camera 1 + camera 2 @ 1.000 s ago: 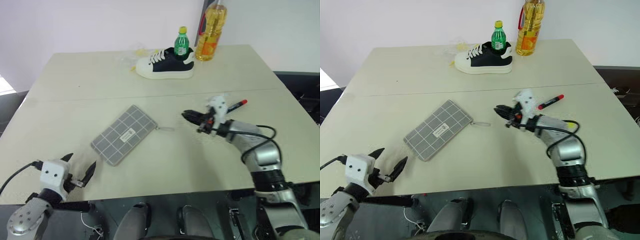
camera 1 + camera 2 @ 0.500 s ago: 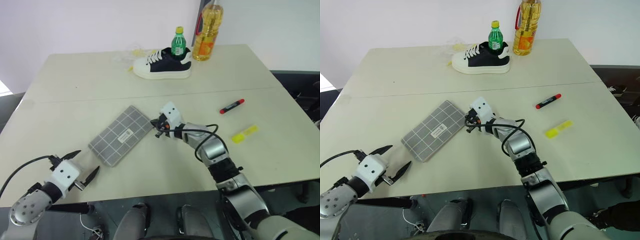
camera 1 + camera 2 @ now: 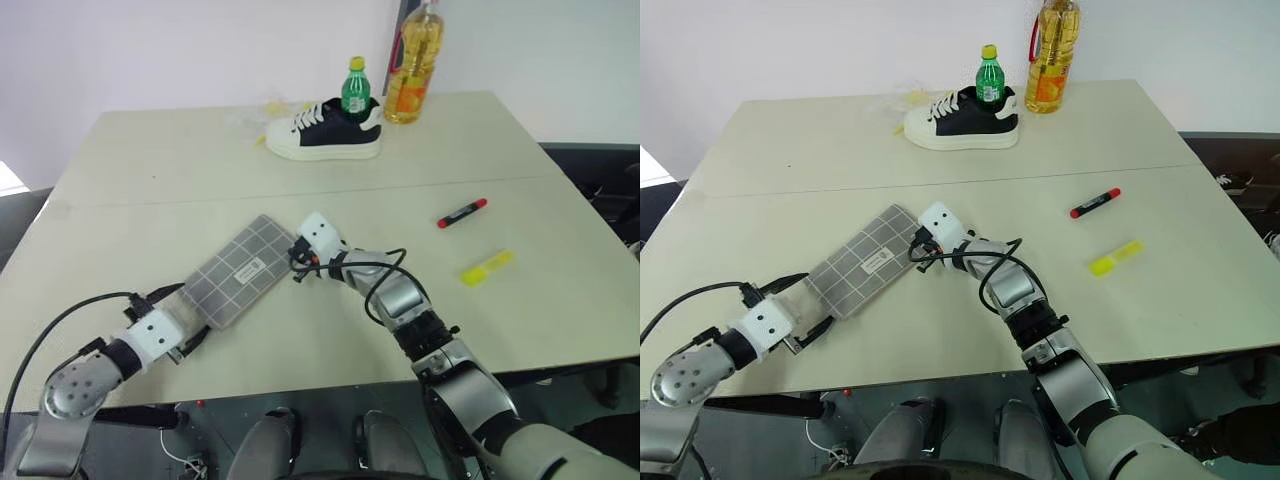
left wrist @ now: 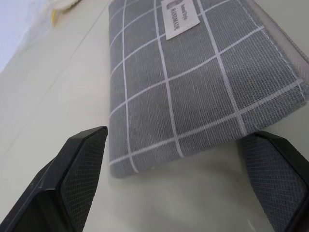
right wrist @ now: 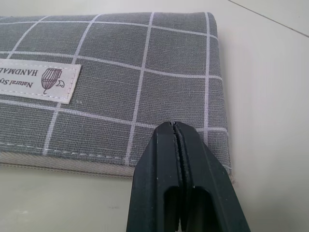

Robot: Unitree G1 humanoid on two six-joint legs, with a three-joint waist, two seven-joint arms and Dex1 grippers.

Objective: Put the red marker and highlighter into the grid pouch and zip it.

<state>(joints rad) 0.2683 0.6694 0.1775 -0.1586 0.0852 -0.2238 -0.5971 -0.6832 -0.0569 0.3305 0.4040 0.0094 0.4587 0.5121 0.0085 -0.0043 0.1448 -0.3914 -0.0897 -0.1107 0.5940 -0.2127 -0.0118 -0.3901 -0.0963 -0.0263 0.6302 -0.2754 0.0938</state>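
Note:
The grid pouch (image 3: pixel 240 270) lies flat and slanted in the middle of the table, grey with white lines and a small white label (image 5: pixel 41 81). My left gripper (image 3: pixel 185 320) is open, and its fingers (image 4: pixel 72 183) straddle the pouch's near short end. At the pouch's far right corner, by the zip edge, my right gripper (image 5: pixel 174 126) is shut with its tip over the fabric. The zip pull is hidden there. The red marker (image 3: pixel 463 212) and the yellow highlighter (image 3: pixel 488 267) lie apart on the table to the right, away from both grippers.
At the table's back stand a white and black shoe (image 3: pixel 325 130), a green bottle (image 3: pixel 356 88) and a tall bottle of yellow oil (image 3: pixel 415 65). A crumpled clear wrapper (image 3: pixel 262 105) lies left of the shoe. A seam (image 3: pixel 150 200) crosses the tabletop.
My right gripper swung left from beside the marker to the pouch's zip corner. My left gripper moved forward and rolled, so its open fingers now flank the pouch's near end.

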